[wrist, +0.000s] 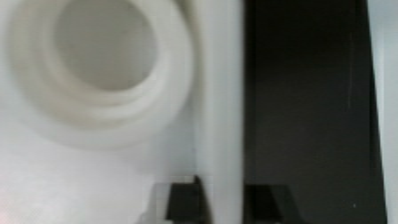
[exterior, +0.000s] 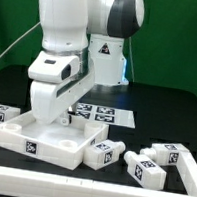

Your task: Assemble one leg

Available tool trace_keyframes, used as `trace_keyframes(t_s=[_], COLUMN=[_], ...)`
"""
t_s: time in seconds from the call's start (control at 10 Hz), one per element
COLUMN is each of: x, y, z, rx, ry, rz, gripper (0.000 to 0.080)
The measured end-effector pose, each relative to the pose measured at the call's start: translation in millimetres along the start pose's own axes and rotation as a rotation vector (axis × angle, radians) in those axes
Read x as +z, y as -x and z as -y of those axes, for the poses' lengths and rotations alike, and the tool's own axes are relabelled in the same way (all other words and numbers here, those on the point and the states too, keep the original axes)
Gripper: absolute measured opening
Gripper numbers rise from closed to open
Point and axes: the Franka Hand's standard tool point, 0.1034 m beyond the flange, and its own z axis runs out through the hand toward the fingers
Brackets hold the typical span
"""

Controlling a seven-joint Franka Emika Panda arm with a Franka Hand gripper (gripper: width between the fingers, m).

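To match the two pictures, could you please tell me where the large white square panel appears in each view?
Exterior view: the white square panel lies low on the exterior view's left, beneath the white arm.
Wrist view: the panel fills over half the picture, very close, showing a round recess.
Shared landmark: the black table bordering the panel's edge.

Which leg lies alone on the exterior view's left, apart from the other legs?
The leg near the exterior view's left edge, just behind the panel. All other legs lie grouped to the exterior view's right of the panel.
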Motion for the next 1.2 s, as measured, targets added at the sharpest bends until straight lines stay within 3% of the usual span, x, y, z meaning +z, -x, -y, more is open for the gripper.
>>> trace_keyframes(t_s=[0.1, 0.3, 0.7, 1.2], x=[-0.3, -1.7, -8.5, -12.7], y=[0.0, -0.3, -7.8, -17.7], z=[-0.7, -3.0, -42.4, -73.5], rx=[0.0, -0.007, -0.107, -0.249], ry=[0.003, 0.008, 0.052, 0.092], rz=[0.0, 0.001, 0.021, 0.042], gripper=[0.0065, 0.0065, 0.0058, 0.0057])
